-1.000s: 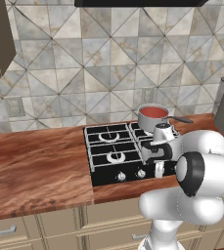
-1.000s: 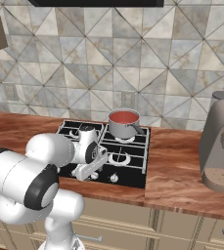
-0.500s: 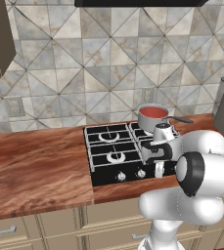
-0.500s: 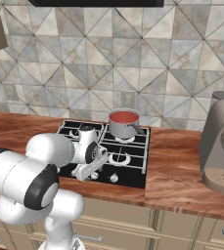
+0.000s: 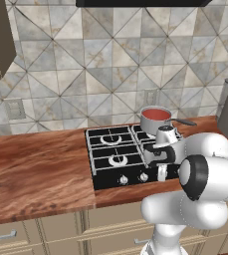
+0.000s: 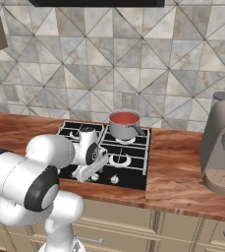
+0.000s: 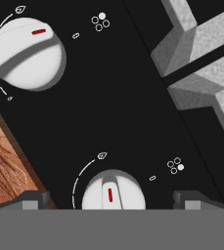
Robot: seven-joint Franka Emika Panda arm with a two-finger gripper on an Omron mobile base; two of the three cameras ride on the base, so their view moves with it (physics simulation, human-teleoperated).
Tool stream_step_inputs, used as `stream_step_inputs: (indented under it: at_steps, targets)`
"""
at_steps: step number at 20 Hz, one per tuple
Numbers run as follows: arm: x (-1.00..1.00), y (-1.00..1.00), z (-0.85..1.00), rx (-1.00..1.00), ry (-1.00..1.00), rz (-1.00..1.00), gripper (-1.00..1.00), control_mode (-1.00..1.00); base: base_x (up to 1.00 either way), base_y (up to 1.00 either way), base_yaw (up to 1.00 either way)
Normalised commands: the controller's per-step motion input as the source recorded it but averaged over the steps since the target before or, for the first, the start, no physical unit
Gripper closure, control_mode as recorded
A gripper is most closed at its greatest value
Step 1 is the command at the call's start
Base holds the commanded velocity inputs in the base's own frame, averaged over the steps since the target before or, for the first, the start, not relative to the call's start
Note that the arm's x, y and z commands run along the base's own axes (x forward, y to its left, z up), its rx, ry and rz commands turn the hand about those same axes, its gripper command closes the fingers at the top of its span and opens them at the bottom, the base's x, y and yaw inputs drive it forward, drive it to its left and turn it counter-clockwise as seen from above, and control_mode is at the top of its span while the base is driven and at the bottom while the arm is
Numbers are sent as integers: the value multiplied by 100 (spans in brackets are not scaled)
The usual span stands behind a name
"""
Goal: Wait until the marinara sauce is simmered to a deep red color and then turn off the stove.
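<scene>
In the hand view the gripper [image 7: 111,202] hangs spread wide, its tips either side of a white knob [image 7: 113,191] at six o'clock, not touching; a second knob [image 7: 26,53] sits at ten o'clock; farther back on the stove [image 5: 110,154], the marinara sauce [image 5: 156,114] fills a saucepan [image 5: 154,121] on the rear right burner.
</scene>
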Motion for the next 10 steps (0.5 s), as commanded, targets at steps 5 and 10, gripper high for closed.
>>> stream_step_inputs:
  at_steps: [5, 10]
  targets:
    - [0, 0, 0, 0, 0, 0, -100, -100, 0, 0, 0]
    - [0, 0, 0, 0, 0, 0, -100, -100, 0, 0, 0]
